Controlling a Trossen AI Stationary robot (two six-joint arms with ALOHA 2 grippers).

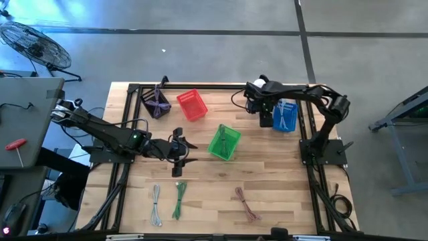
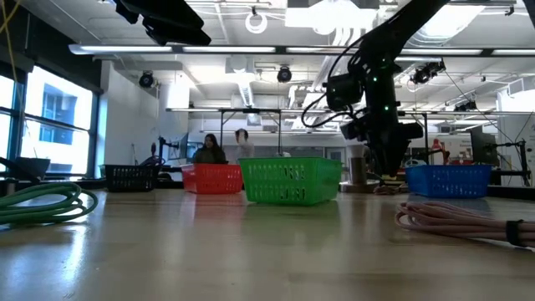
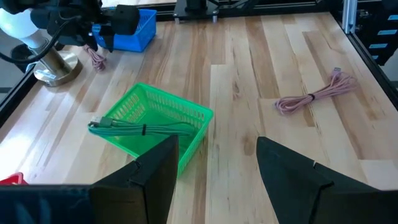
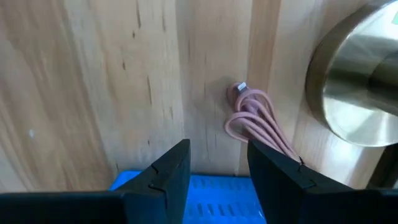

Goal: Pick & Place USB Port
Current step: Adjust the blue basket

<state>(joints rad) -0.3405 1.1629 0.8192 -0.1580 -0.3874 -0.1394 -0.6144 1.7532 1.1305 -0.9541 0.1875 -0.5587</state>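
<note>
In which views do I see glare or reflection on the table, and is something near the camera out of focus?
Low view: the wooden table shines with reflected ceiling light, and the near green cable and pink cable look soft. Left wrist view: glare on the table at the left, the green basket is sharp. Right wrist view: the metal base carries a bright sheen, and the dark fingers are sharp.
</note>
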